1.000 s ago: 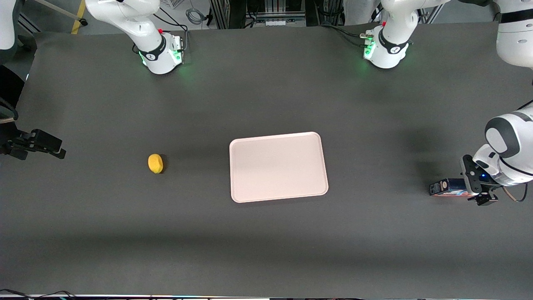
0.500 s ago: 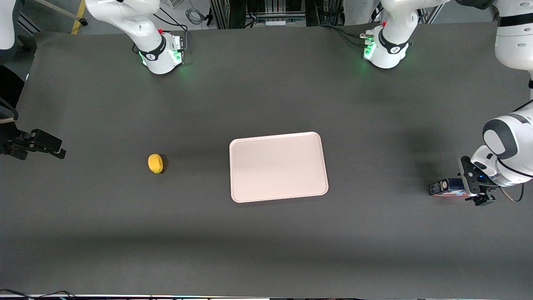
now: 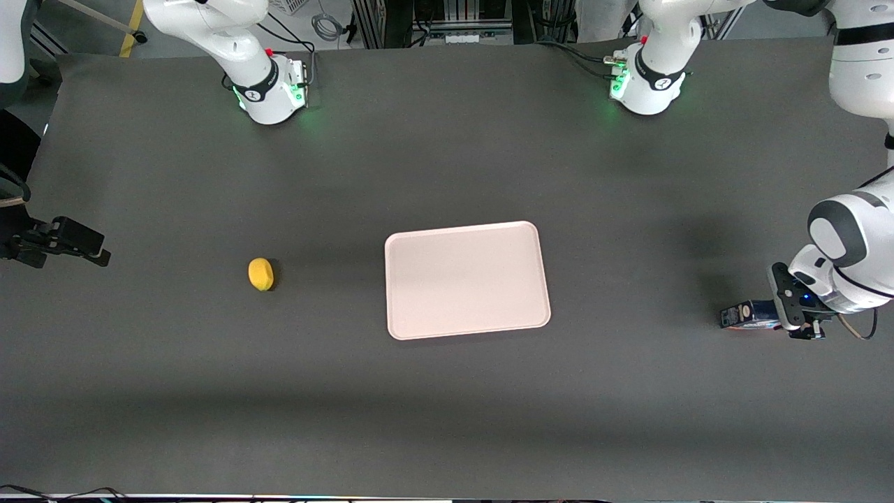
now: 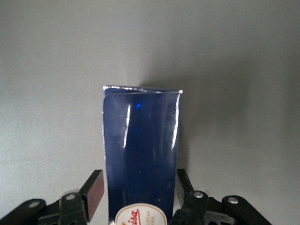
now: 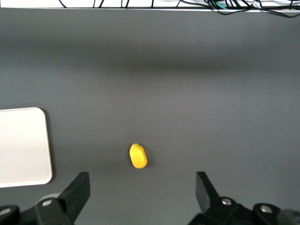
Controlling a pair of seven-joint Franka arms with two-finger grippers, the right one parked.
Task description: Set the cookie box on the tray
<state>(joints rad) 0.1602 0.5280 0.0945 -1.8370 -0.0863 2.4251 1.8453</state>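
The dark navy cookie box (image 3: 747,315) lies on the grey table toward the working arm's end, well away from the pale pink tray (image 3: 466,279). My left gripper (image 3: 797,324) is low over the end of the box farthest from the tray. In the left wrist view the box (image 4: 140,136) runs between the fingers of the gripper (image 4: 140,180), with its round white-red logo at the gripper end. One finger touches the box's side. The other pad (image 4: 93,190) stands a sliver off it. The gripper is open around the box. The tray holds nothing.
A small yellow rounded lump (image 3: 260,274) lies beside the tray toward the parked arm's end; it also shows in the right wrist view (image 5: 138,156), with a corner of the tray (image 5: 23,145). Both arm bases (image 3: 646,84) stand at the table's edge farthest from the camera.
My gripper's fingers have narrowed in around the end of the cookie box. The box stays where it lay, and the wrist has shifted slightly.
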